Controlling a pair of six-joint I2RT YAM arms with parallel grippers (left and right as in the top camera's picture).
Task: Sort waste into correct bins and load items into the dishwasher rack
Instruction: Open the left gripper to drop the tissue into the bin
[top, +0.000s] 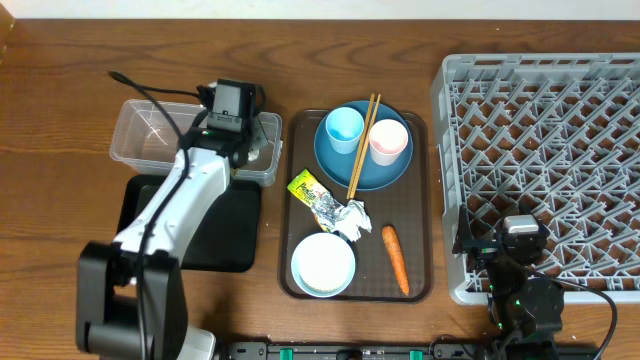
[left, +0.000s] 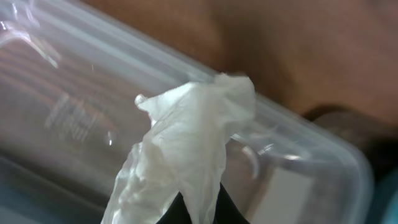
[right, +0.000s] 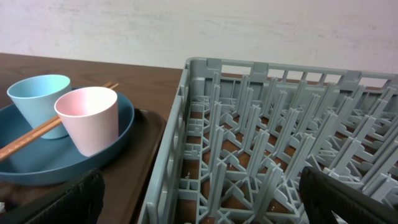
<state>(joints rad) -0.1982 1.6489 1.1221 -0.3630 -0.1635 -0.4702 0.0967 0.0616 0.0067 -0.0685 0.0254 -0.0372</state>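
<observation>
Occupying the right side of the bench (top: 60, 60), the grey rack (top: 540, 170) holds no items. The right tool (right: 205, 196) sits at its near left corner, jaws spread wide, gripping nothing. The brown tray (top: 420, 200) lies at centre. Left of it, the clear tub (top: 150, 140) sits behind the black tray (top: 235, 240). On the brown tray, the dark-blue plate (top: 395, 170) carries the blue cup (top: 344, 127) and the pink cup (top: 388, 141), both upright, with the chopsticks (top: 360, 150) lying between them. The bowl (top: 323, 264) stands at the tray's near left and the carrot (top: 396, 258) at its near right, with the packet (top: 312, 194) just behind the bowl. The left tool (left: 193, 214) is clamped on the white napkin (left: 186, 149), over the tub's right end.
</observation>
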